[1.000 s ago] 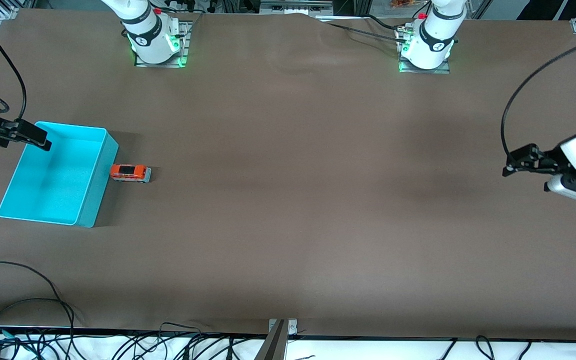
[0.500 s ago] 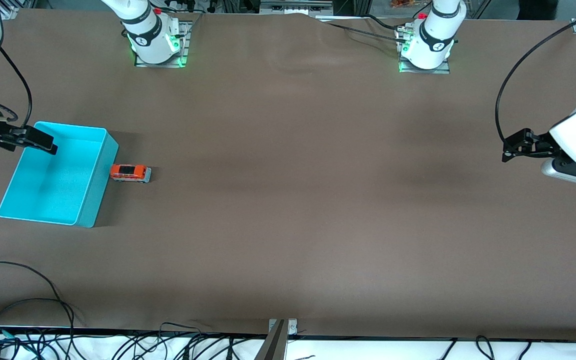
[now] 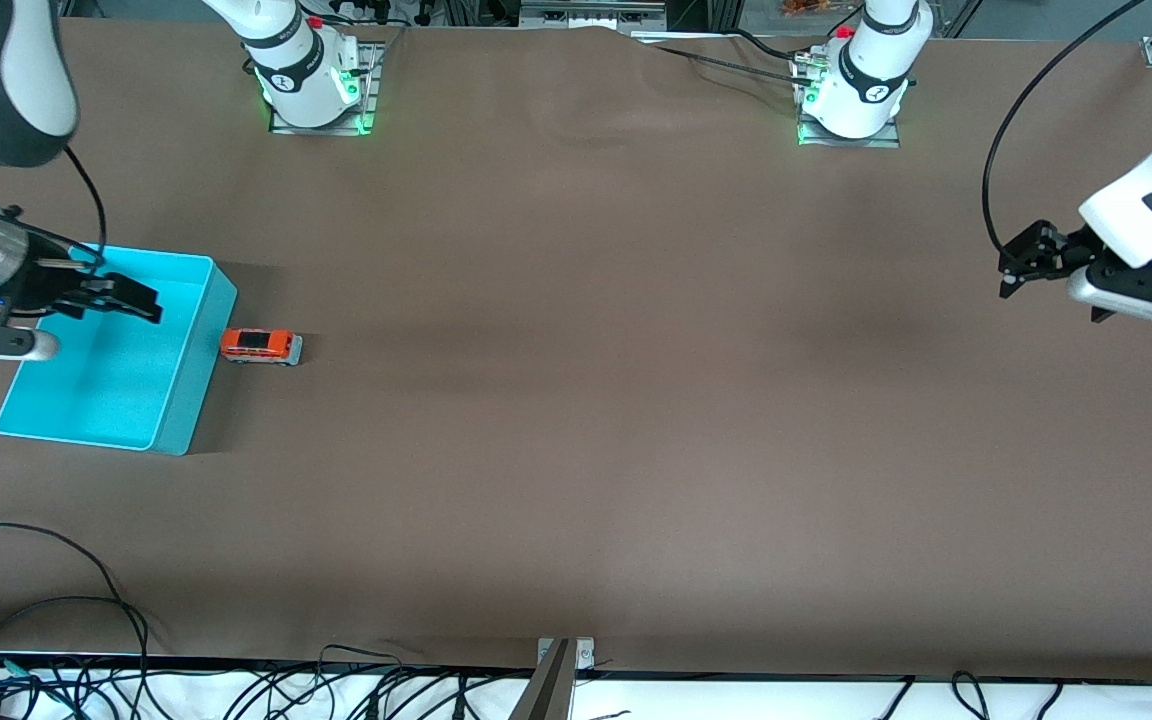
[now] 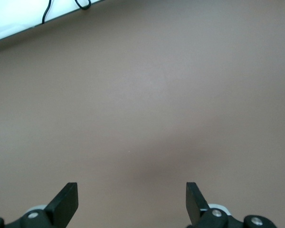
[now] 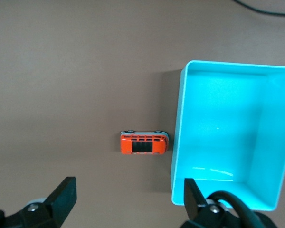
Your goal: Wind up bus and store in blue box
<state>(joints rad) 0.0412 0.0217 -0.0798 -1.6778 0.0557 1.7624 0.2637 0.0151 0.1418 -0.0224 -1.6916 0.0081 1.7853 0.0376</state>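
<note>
Bus (image 3: 260, 346) on its wheels, long axis crosswise to blue box (image 3: 181, 392) wall

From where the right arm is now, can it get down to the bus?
Probably yes. The right pincer hangs open over the blue box, and the bus stands on bare table just beside the box wall, with nothing covering it.

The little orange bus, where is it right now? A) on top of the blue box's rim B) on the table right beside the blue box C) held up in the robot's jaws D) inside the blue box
B: the bus sits on the brown table just outside the blue box, which has nothing in it.
</note>
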